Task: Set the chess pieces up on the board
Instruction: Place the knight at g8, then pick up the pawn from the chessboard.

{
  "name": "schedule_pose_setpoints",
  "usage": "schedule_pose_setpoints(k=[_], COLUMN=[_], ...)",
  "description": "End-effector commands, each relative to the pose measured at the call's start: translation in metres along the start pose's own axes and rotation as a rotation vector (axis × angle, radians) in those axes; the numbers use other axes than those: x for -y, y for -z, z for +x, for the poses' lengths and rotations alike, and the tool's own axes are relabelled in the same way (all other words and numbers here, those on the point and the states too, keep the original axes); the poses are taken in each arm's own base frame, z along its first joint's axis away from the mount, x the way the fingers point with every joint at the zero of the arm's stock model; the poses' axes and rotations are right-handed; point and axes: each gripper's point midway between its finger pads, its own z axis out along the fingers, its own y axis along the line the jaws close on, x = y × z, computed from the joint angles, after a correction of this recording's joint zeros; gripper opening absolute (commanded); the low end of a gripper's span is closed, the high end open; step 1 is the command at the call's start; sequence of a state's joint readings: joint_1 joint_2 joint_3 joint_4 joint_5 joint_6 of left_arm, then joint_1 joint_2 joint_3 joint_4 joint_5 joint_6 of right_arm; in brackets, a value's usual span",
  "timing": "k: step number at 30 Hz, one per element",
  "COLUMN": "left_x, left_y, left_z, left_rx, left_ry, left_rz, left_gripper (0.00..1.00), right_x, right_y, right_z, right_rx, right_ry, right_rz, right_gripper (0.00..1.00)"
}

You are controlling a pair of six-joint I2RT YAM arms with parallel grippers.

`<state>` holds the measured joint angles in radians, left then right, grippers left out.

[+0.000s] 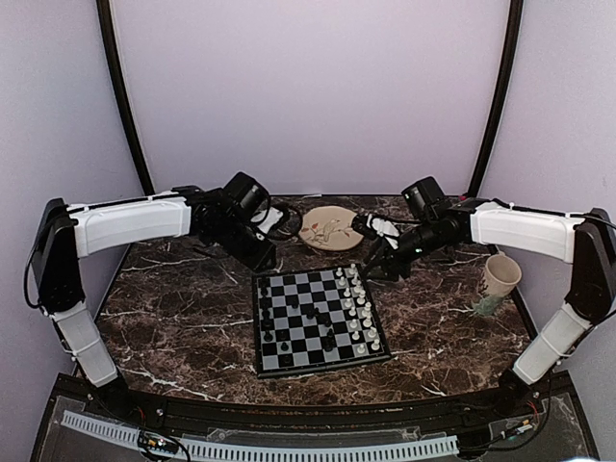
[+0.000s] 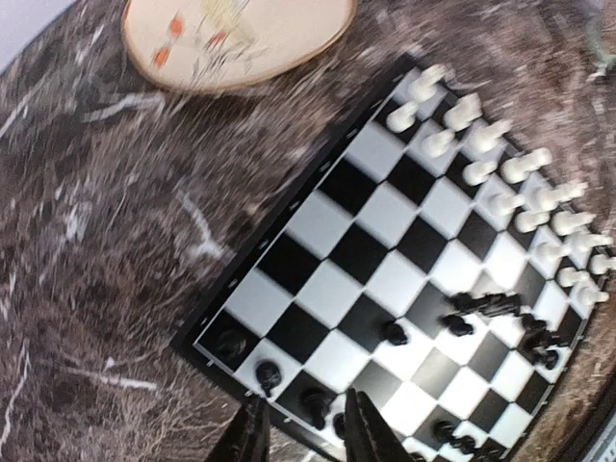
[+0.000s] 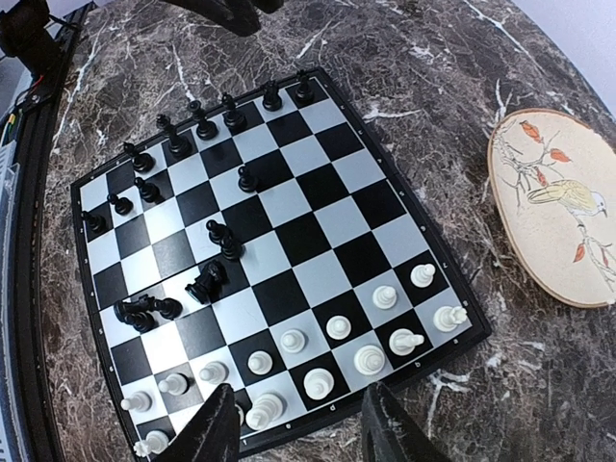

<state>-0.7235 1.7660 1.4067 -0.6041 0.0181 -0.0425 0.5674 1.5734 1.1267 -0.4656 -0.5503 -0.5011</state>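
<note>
Right wrist view is showing the small black-and-white checkered chessboard lying mid-table. Tiny white plastic chessmen are lining its right edge, while tiny black plastic chessmen are straggling from its left edge, with toppled black pieces among them. Both sets of jaws are hanging released and empty over the board's far corners. The pieces are looking light, stiff, slippery and easily tipped, so pinching each one low on its stem is seeming wisest.

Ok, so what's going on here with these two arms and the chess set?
Two robot arms are setting up a chessboard. The white pieces stand in two rows on the right arm's side; the black pieces are only partly lined up, a few lying tipped over mid-board. The left gripper hovers over the black edge, jaws slightly apart; the right gripper hangs over the white rows, jaws open and empty.
</note>
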Motion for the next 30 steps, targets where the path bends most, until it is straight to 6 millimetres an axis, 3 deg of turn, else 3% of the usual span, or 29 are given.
schedule_pose_setpoints(k=[1,3,6,15,24,30], left_x=[0.065,0.089,0.104,0.084,0.073,0.069], left_y=[0.041,0.041,0.027,-0.035,-0.06,-0.07], left_z=[-0.035,-0.037,-0.031,-0.008,-0.004,0.007], left_rx=[0.216,0.255,0.234,0.016,-0.026,-0.098], left_ry=[-0.207,-0.29,-0.353,-0.298,-0.262,-0.261], left_rz=[0.168,0.217,0.242,0.103,0.036,0.013], left_gripper=[0.29,0.3,0.31,0.31,0.33,0.28], right_x=[0.008,0.009,0.006,0.007,0.007,0.007], right_y=[0.031,0.035,0.032,0.028,0.027,0.027], right_z=[-0.025,-0.023,-0.012,0.0,0.005,0.007], right_rx=[0.037,0.033,0.042,0.052,0.048,0.046], right_ry=[0.061,0.054,0.031,0.022,0.03,0.031], right_rz=[0.096,0.108,0.11,0.123,0.135,0.136], right_gripper=[0.43,0.44,0.43,0.44,0.44,0.44])
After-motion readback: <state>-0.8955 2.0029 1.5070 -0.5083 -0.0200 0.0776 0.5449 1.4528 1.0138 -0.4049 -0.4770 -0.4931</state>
